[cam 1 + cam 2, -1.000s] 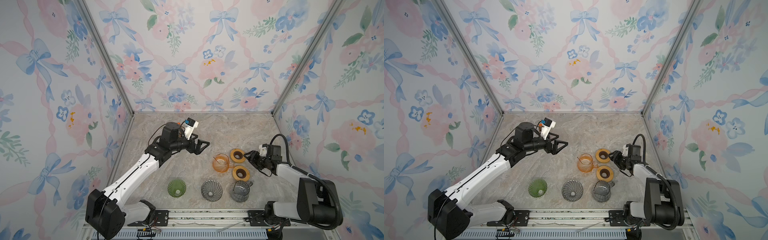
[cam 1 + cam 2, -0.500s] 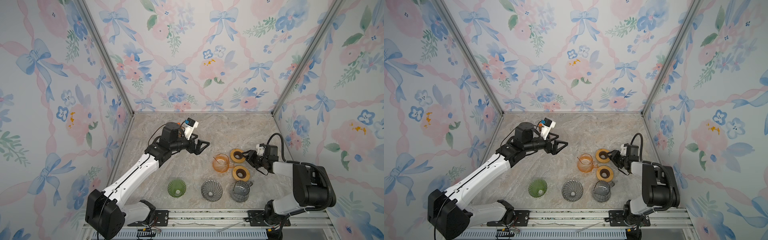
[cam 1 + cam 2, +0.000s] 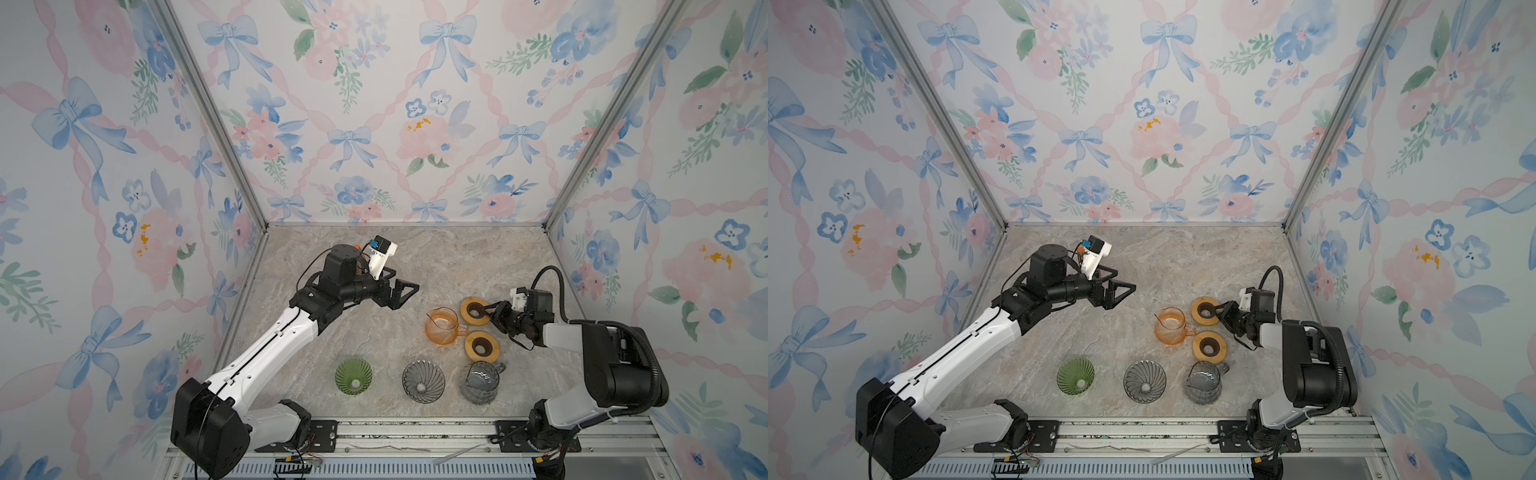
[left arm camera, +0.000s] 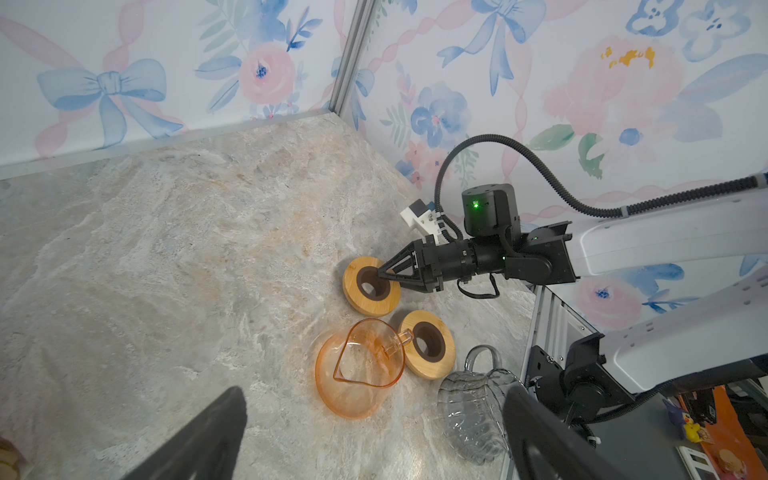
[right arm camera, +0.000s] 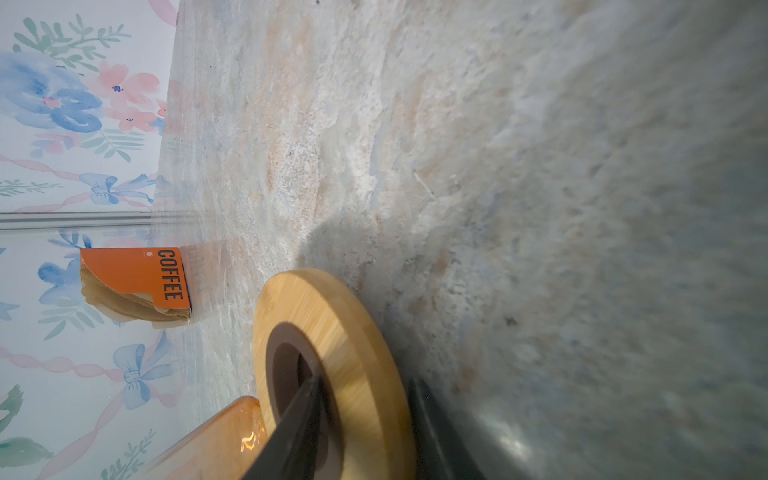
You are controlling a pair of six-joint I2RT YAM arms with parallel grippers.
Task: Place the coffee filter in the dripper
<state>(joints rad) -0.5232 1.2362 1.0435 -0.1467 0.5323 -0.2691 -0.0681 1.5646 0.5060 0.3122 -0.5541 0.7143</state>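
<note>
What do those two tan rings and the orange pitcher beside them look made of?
Rings: likely bamboo or wood, matte, with visible grain stripes; dark brown liner, possibly rubber. Pitcher: see-through orange glass or plastic, glossy, with bright glints.

Counted here: two drippers (green dripper (image 3: pixel 353 376), grey dripper (image 3: pixel 423 381)), two jugs (orange jug (image 3: pixel 441 326), grey jug (image 3: pixel 478 381)), two wooden rings (far ring (image 3: pixel 464 309), near ring (image 3: pixel 471 351)), and one coffee filter box (image 5: pixel 137 282) is spotted too.
</note>
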